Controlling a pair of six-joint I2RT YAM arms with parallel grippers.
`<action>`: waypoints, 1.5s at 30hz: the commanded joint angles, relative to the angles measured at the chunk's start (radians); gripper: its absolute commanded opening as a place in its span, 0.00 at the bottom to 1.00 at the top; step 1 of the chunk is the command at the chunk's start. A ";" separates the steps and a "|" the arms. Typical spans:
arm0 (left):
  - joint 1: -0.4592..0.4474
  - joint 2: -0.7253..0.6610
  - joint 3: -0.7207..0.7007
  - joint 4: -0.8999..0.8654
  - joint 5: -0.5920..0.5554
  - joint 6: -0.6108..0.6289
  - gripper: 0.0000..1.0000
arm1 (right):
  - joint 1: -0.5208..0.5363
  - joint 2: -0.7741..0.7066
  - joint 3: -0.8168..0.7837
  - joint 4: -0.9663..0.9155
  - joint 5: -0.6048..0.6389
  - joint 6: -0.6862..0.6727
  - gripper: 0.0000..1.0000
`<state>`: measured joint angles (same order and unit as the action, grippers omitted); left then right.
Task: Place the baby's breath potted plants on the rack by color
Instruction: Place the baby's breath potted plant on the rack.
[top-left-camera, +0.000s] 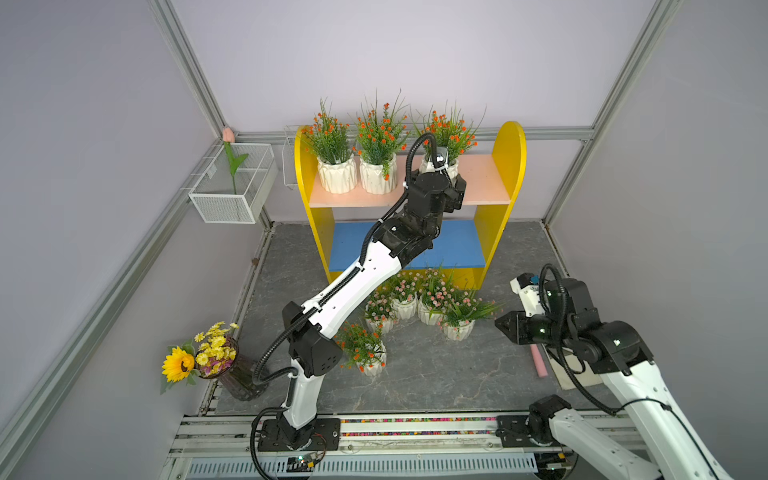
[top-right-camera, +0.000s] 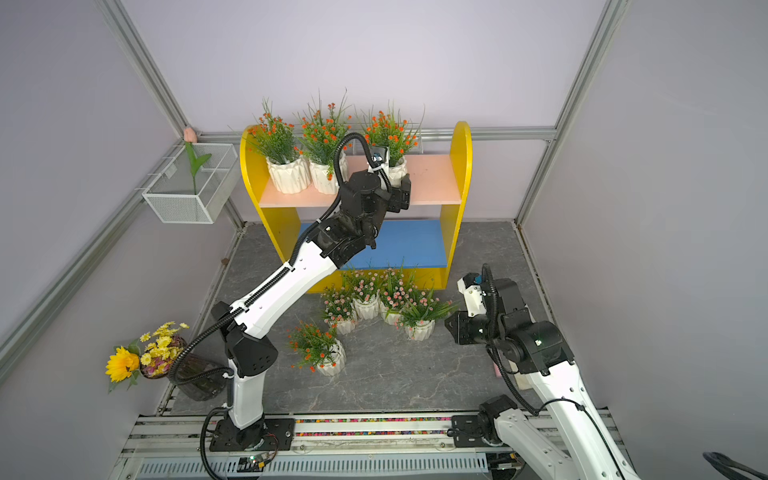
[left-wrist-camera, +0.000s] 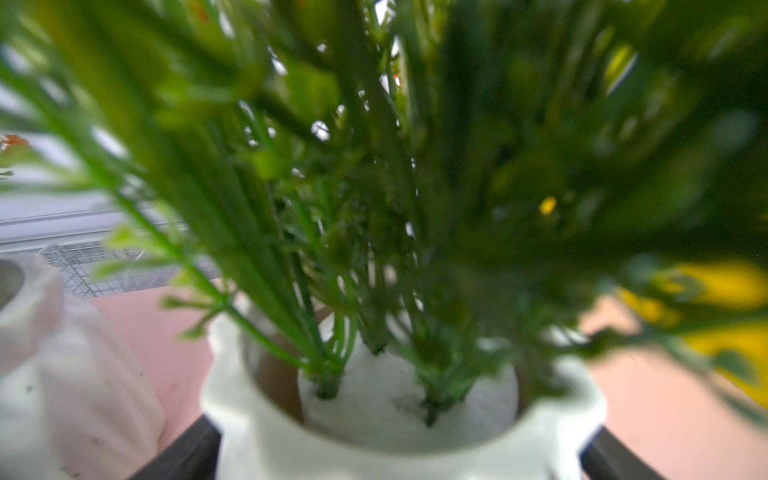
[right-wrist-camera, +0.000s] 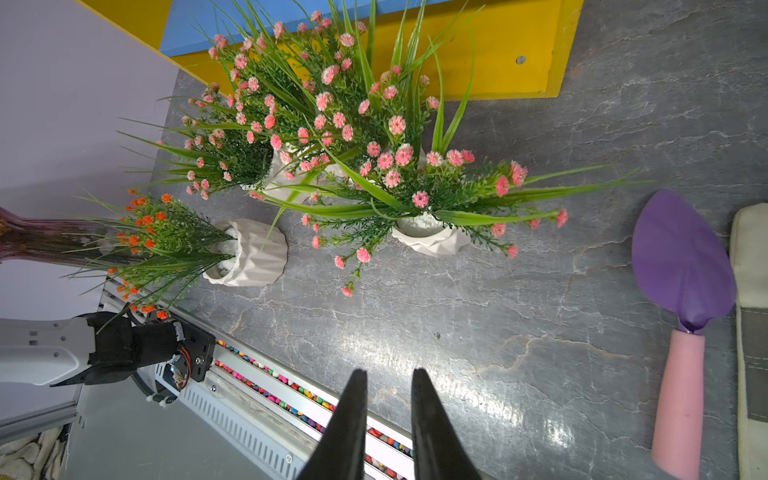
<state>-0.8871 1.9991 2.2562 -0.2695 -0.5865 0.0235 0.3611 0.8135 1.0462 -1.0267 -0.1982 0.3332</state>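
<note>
Upper board (top-left-camera: 482, 178) of the rack (top-left-camera: 509, 141), left end: first orange pot (top-left-camera: 336, 174) and second orange pot (top-left-camera: 377, 176), upright, nearly touching.

Just right of them, about mid-board: third orange pot (left-wrist-camera: 374, 461), with the left tool (top-left-camera: 451, 185) on it from the board's front edge. In the left wrist view, dark fingers (left-wrist-camera: 183, 453) flank the pot wall on both sides and look flush against it. I read the tool as closed on this pot. The base appears to be down on the pink surface, but blur hides the contact line. The right end of the upper board is bare. The lower board (top-left-camera: 457, 245), blue, carries nothing.

Tabletop (top-left-camera: 457, 382): fourth orange pot (top-left-camera: 374, 365) stands beside the left arm's elbow, well in front of the rack. Four pink pots (top-left-camera: 430, 309) cluster just in front of the rack's foot.

At the tabletop's right edge, the right tool (right-wrist-camera: 388, 374) hovers with its fingers a narrow gap apart, holding nothing, tips aimed at the pink cluster.

Judgement: the orange row is three of four.
- The last orange pot lies on the left arm's side, and its free slot is to the right of the gripped pot.
- The pink pots are nearer the right arm.
- All pot axes are vertical, so a side-on grip on the wall, below the sprigs, suits them.
</note>
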 joint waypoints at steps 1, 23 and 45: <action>0.009 0.004 0.057 0.040 -0.041 -0.029 0.39 | -0.006 -0.006 -0.013 -0.003 0.010 0.010 0.23; 0.011 0.056 0.039 0.053 -0.092 -0.062 0.84 | -0.007 -0.016 -0.004 -0.019 0.036 0.000 0.25; 0.010 0.058 0.030 0.072 -0.160 -0.047 1.00 | -0.007 -0.025 -0.007 -0.025 0.052 0.003 0.28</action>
<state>-0.8799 2.0426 2.2627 -0.2066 -0.6987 -0.0242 0.3595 0.7986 1.0462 -1.0344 -0.1543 0.3332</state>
